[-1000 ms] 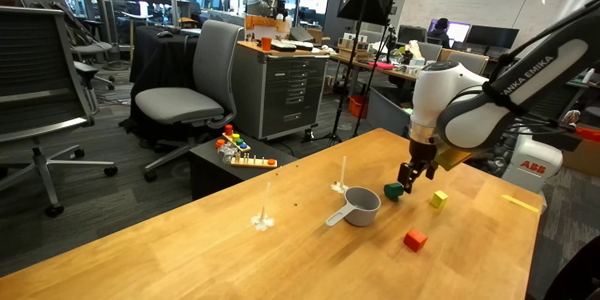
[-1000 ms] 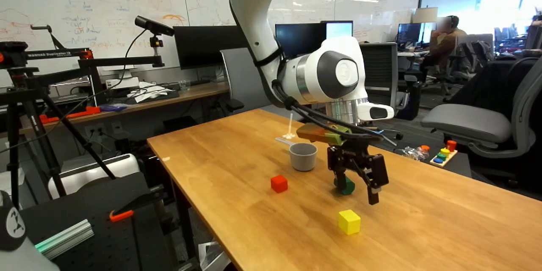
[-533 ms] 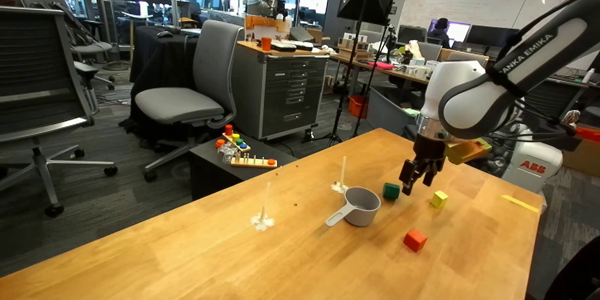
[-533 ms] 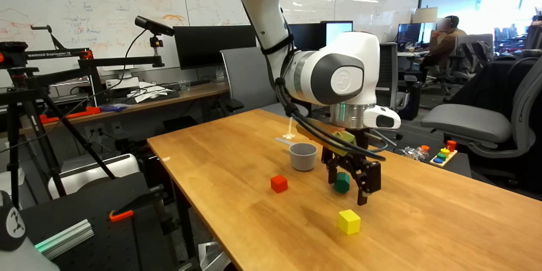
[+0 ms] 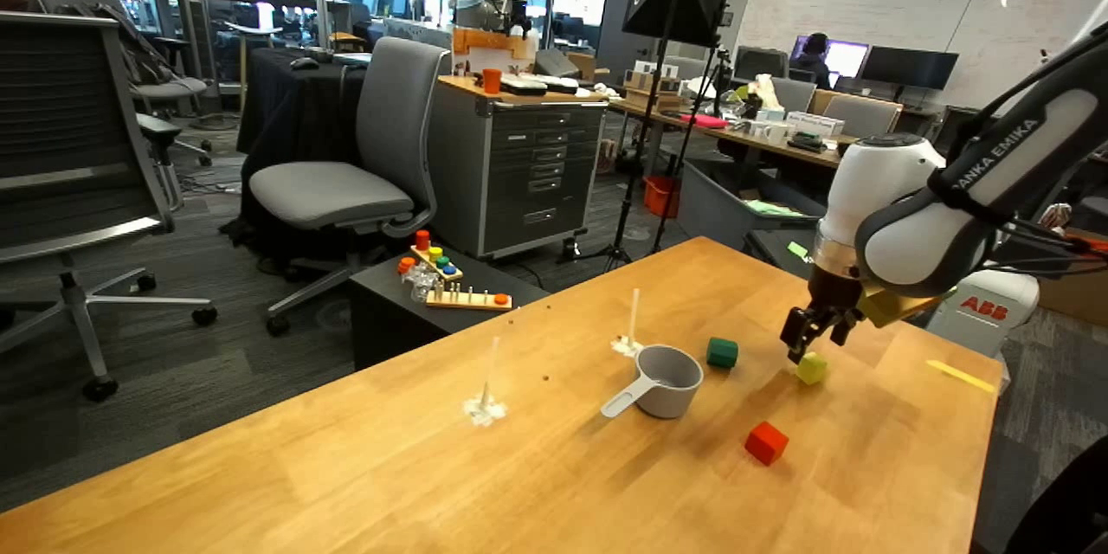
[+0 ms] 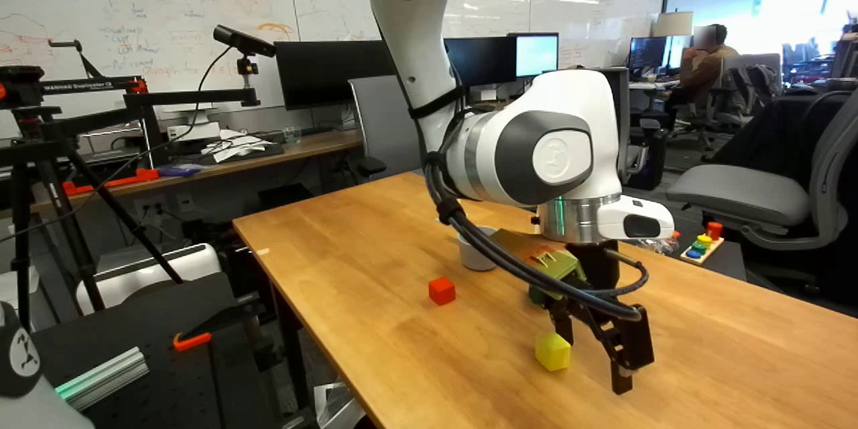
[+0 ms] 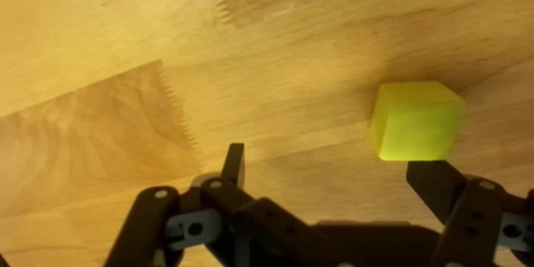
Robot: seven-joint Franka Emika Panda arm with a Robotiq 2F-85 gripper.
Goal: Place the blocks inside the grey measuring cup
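Observation:
My gripper (image 5: 817,348) is open, with nothing between its fingers, low over the table. It also shows in an exterior view (image 6: 594,363) and in the wrist view (image 7: 332,154). A yellow cube (image 7: 419,129) lies by the right finger (image 7: 434,183) in the wrist view and covers part of that fingertip; I cannot tell whether they touch. The yellow cube shows in both exterior views (image 5: 812,370) (image 6: 554,352). A dark green block (image 5: 722,353) lies near the grey measuring cup (image 5: 666,400), partly hidden by the gripper in an exterior view (image 6: 536,295). A red cube (image 5: 767,443) (image 6: 442,291) lies apart.
Two thin upright sticks (image 5: 634,316) (image 5: 487,381) stand on the wooden table (image 5: 346,467) beyond the cup. The cup's handle (image 5: 629,396) points away from the blocks. A strip of yellow tape (image 5: 959,375) lies near the table's edge. Cables (image 6: 536,278) hang along the arm.
My open gripper has moved from over the green block to the yellow cube and lower. The green block shifted slightly early on, then stayed. The red cube, yellow cube and cup have not moved.

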